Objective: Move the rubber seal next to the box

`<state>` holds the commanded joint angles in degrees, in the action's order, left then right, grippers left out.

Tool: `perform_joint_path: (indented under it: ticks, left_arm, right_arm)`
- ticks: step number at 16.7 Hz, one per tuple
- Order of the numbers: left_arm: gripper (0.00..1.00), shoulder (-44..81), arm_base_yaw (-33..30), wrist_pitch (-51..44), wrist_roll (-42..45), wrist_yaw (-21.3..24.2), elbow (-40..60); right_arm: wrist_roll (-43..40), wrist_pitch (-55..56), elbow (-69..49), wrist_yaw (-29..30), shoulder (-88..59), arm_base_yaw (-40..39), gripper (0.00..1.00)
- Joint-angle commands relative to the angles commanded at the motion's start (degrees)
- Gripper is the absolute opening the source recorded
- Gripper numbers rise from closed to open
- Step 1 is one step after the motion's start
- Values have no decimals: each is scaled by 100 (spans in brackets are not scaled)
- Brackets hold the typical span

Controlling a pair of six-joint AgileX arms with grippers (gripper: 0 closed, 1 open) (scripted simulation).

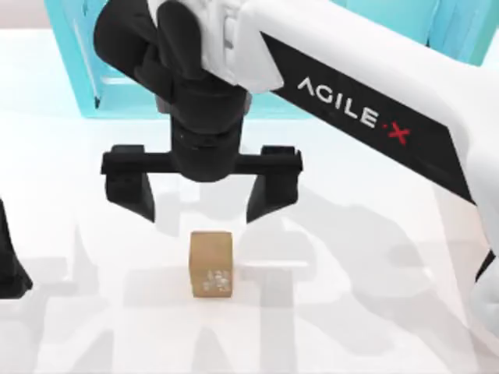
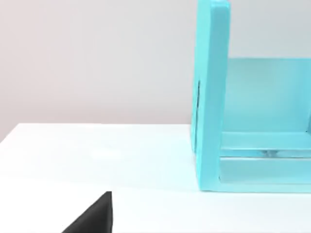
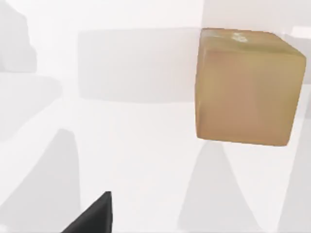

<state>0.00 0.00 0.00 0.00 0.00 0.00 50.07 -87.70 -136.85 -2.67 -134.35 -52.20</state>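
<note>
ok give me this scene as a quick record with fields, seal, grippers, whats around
rubber seal: tan-brown block standing on the white table, whitish speckled mark on its near face
right gripper: open, above the table just behind the seal, not touching it
left arm: parked at the table's left edge
shelf unit: turquoise, at the back of the table
seal grasped: no
</note>
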Motion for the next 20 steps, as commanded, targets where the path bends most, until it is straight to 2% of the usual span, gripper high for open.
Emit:
perform_joint_path:
  ticks: [5, 13, 16, 20]
  left_arm:
    - [100, 0, 0, 0, 0, 0, 0]
    - [100, 0, 0, 0, 0, 0, 0]
    - [100, 0, 0, 0, 0, 0, 0]
    - [100, 0, 0, 0, 0, 0, 0]
  right_arm:
    - [280, -282, -439, 248, -601, 28, 100]
    - [298, -271, -440, 269, -628, 33, 100]
    - [302, 121, -34, 276, -598, 40, 100]
    - [303, 1129, 1075, 274, -526, 37, 100]
